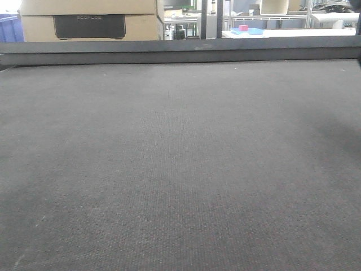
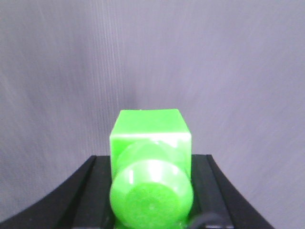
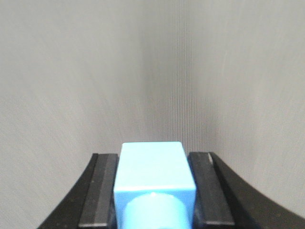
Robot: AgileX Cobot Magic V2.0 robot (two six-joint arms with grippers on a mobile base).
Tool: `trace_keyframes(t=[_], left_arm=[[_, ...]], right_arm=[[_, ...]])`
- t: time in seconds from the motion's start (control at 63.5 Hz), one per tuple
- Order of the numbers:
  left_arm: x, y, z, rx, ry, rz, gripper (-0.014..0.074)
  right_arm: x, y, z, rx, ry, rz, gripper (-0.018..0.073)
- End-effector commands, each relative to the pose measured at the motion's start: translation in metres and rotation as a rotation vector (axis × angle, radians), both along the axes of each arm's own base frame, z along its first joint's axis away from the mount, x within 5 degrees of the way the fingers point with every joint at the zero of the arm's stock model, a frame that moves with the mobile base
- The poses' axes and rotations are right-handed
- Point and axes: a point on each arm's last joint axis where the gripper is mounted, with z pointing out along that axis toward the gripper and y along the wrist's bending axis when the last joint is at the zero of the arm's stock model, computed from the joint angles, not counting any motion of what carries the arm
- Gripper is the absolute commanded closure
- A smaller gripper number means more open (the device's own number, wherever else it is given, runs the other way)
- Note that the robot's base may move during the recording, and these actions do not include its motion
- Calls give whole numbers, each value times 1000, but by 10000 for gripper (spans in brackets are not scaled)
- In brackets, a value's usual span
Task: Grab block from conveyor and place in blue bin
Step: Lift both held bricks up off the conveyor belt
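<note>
I count: conveyor (image 1: 180, 169), one; green block (image 2: 150, 136), one; blue block (image 3: 152, 167), one; cardboard boxes (image 1: 34, 28), two; pink object (image 1: 243, 27), one.

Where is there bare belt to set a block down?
The whole conveyor in the front view is bare, up to the far rail. Crowded only at the wrists: green block in the left jaws, blue block in the right jaws.

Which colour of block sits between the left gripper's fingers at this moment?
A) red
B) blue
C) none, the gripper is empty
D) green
D: the left wrist view shows a green block held in the left gripper. The blue block is in the right gripper.
</note>
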Motion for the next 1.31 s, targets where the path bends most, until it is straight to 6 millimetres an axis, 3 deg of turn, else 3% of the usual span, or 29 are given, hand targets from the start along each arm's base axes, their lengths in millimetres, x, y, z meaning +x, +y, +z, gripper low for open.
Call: trace_keyframes(t=[0.0, 0.126, 0.283, 0.63, 0.866, 1.039, 1.165, 1.291], left_arm=[[-8, -5, 28, -52, -179, 14, 707], [-23, -9, 56, -150, -412, 74, 707], [-55, -7, 78, -129, -594, 80, 707], [-128, -11, 99, -68, -775, 18, 707], [-135, -24, 108, -62, -871, -113, 707], [-137, -30, 118, -189, -896, -110, 707], [-144, -30, 120, -203, -914, -110, 707], [-158, -26, 120, -184, -970, -111, 707]], right_arm=[[-6, -2, 12, 3, -69, 7, 720], [-15, -4, 23, 13, -117, 7, 720], [-30, -7, 38, 42, -271, 4, 720], [-102, -21, 61, 105, -596, -1, 720], [-129, -26, 77, 127, -705, -2, 720], [-144, -26, 87, 211, -775, -3, 720], [-160, -24, 92, 108, -854, 126, 720], [-176, -21, 95, 130, -888, 222, 720]])
